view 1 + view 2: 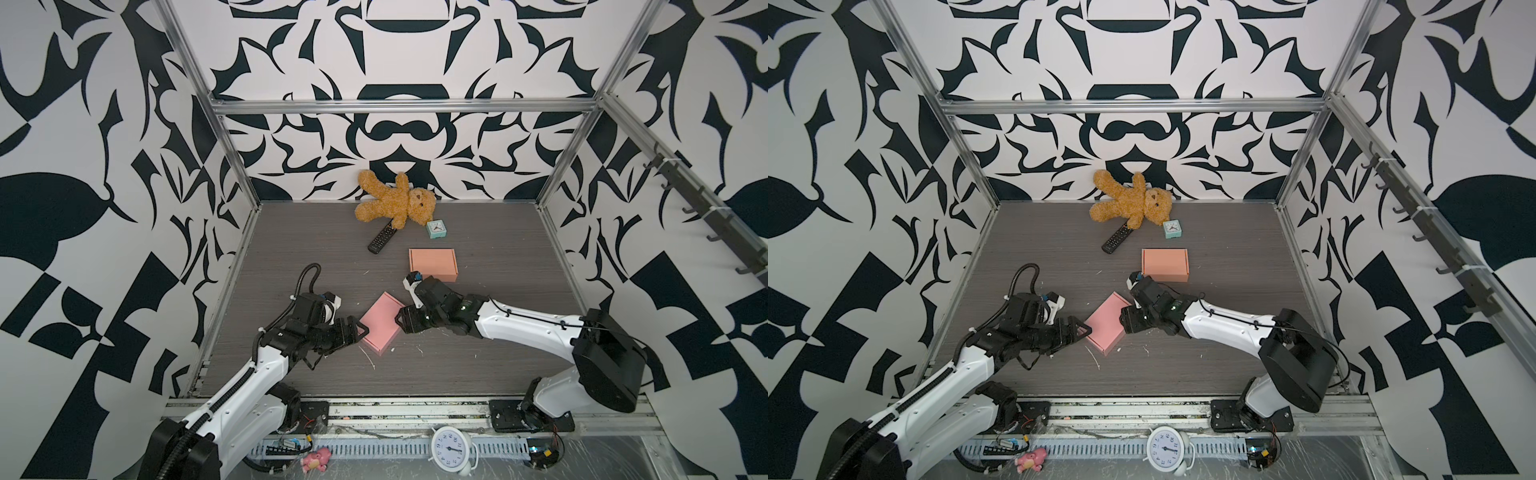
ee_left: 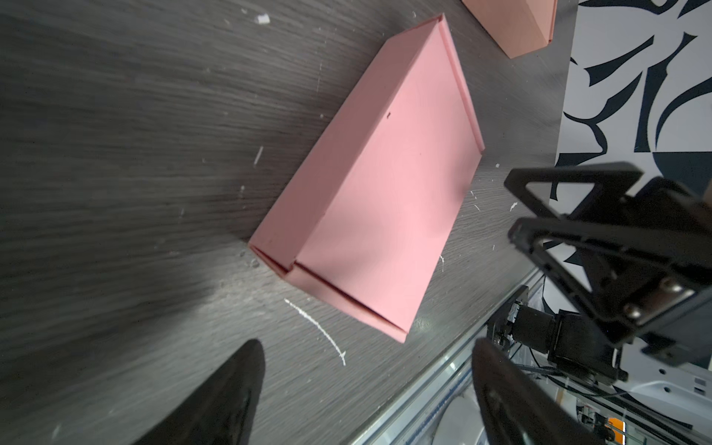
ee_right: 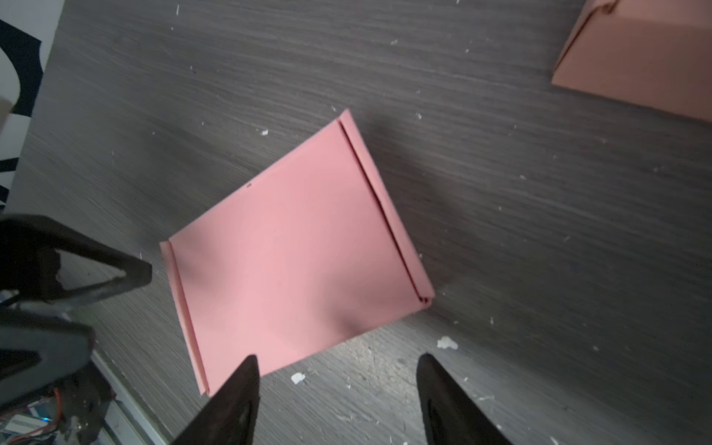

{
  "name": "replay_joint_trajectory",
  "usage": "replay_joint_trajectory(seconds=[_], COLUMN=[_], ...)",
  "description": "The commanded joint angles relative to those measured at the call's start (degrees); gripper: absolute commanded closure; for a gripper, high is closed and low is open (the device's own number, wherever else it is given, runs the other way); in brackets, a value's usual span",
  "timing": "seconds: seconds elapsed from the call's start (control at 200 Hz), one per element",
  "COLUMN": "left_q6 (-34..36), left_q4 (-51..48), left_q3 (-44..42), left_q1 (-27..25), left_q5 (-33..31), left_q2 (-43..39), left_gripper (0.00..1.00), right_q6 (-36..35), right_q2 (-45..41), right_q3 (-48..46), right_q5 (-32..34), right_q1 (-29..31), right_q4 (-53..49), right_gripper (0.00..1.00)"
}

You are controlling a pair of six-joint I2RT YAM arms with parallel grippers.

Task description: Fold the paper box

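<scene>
We are looking at two paper boxes on the table [image 1: 291, 257]. Both are lying shut, so we are not seeing inside either. The pink box [image 1: 380, 328] is our landmark. It is lying flat and skewed near the table's middle, with the left gripper [image 1: 360, 329] just beside its left edge and the right gripper [image 1: 400, 321] at its right edge. The orange box [image 1: 433, 264] is sitting behind the pink box and a little to its right, apart from it.

Farther behind the pink box, a remote [image 1: 381, 237], a teddy [image 1: 395, 203] and a small teal clock [image 1: 436, 228] are lying together. In front of the pink box, past the table's front edge, a white clock [image 1: 451, 449] and a pink toy [image 1: 316, 459] are resting. White scraps [image 1: 368, 357] are littering the table around the pink box. Only the two grippers are crowding its sides.

In the left wrist view the left gripper [image 2: 368, 345] is spreading its jaws wide and holding nothing, with the pink box [image 2: 385, 192] beyond the tips. In the right wrist view the right gripper [image 3: 337, 358] is also spread and gripping nothing. One fingertip [image 3: 246, 370] is overlapping the near edge of the pink box [image 3: 293, 262], and we cannot tell whether it is touching.

The pink box is looking fully folded, showing a smooth flat lid, narrow strips running along two opposite edges, and crisp corners.
</scene>
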Motion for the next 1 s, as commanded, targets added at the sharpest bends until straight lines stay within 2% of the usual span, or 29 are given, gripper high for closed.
replay_joint_trajectory(seconds=[0.0,0.28,0.52,0.605,0.63,0.73,0.995], left_q6=[-2.4,-6.8,-8.1,-8.8,-9.1,-9.6,-9.3], left_q4=[-1.1,5.1,13.8,17.0,18.0,20.4,24.7], left_q3=[-1.2,-3.4,-4.8,-5.2,-5.4,-5.8,-5.4], left_q1=[-1.5,-5.9,-6.2,-6.2,-6.1,-6.2,-6.1], left_q5=[1.6,0.2,1.4,1.6,1.6,1.4,2.4], left_q2=[-1.1,-0.8,3.7,4.7,4.7,5.5,10.0], left_gripper=[0.14,0.14,0.14,0.14,0.18,0.21,0.24], right_q6=[-1.5,-3.3,-4.2,-4.1,-3.9,-3.2,-2.1], right_q2=[1.3,10.3,15.0,15.7,15.8,15.4,13.7], right_q3=[3.9,10.9,14.1,13.9,13.7,12.0,9.4], right_q5=[-4.4,-7.8,-8.8,-9.4,-9.8,-10.2,-10.6], right_q1=[-2.4,-5.3,-5.6,-5.6,-5.6,-5.6,-5.6], right_q4=[-0.3,-1.4,-2.4,-1.9,-1.8,-0.5,0.7], right_gripper=[0.3,0.27,0.28,0.28,0.29,0.3,0.33])
